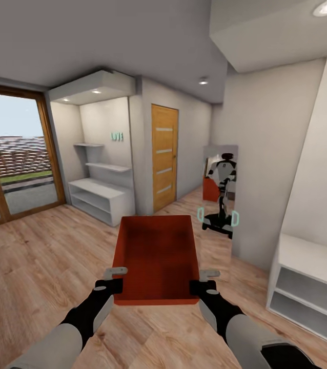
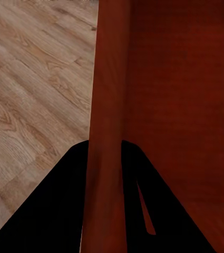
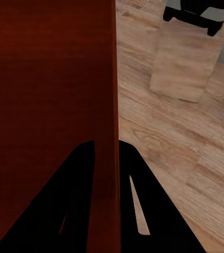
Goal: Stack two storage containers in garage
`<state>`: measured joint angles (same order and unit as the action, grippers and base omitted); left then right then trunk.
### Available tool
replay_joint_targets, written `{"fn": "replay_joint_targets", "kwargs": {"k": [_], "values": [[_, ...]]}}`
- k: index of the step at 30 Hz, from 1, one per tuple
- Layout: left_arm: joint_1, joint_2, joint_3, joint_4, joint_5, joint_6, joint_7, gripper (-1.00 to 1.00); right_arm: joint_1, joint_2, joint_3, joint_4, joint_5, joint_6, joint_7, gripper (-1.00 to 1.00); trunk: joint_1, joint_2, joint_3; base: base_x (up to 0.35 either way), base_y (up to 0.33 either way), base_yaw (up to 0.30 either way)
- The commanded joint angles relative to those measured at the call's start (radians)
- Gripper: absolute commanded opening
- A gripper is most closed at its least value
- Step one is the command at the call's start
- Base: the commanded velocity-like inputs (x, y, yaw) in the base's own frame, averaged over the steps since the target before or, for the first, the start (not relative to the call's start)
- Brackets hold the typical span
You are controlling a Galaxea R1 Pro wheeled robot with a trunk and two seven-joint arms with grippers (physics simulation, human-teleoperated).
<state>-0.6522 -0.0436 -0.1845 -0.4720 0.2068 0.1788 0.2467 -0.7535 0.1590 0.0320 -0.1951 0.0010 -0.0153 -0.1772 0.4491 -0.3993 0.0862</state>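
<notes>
Both jaws clamped the bin's (image 1: 156,256) side walls; I'd judged keeping it level mattered while rolling toward the door (image 1: 164,156).

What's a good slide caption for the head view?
Both grippers, left and right, carry a bin over wood floor toward a door.

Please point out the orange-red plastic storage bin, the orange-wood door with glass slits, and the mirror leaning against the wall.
Orange-red rectangular plastic storage bin (image 1: 156,259): head view, on its inner floor.
Orange-wood door with glass slits (image 1: 164,156): head view, on its middle panel.
Tall wall mirror (image 1: 220,192): head view, on the glass showing the robot's reflection.
</notes>
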Motion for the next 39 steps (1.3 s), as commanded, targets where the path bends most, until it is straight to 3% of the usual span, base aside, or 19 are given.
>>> {"fn": "replay_joint_targets", "kwargs": {"k": [1, 16, 33, 39], "values": [[0.0, 0.002, 0.083, 0.0, 0.006, 0.007, 0.063, -1.0, -0.001, -0.042, -0.03, -0.003, 0.014, -0.059, -0.033, -1.0, 0.001, -0.001, 0.0, 0.323, 0.0, 0.0], [0.0, 0.002, 0.083, 0.001, 0.006, 0.007, 0.063, -1.0, -0.001, -0.042, -0.03, -0.003, 0.014, -0.059, -0.032, -1.0, 0.001, -0.001, 0.0, 0.323, 0.0, 0.007], [0.0, 0.002, 0.083, 0.001, 0.006, 0.007, 0.063, -1.0, 0.0, -0.042, -0.03, -0.003, 0.014, -0.06, -0.032, -1.0, 0.001, -0.001, 0.0, 0.323, 0.0, 0.259], [0.0, 0.002, 0.083, 0.0, 0.006, 0.007, 0.063, -1.0, 0.0, -0.044, -0.033, -0.003, 0.014, -0.062, -0.033, -1.0, 0.001, -0.001, 0.0, 0.323, 0.0, 0.101]]}}
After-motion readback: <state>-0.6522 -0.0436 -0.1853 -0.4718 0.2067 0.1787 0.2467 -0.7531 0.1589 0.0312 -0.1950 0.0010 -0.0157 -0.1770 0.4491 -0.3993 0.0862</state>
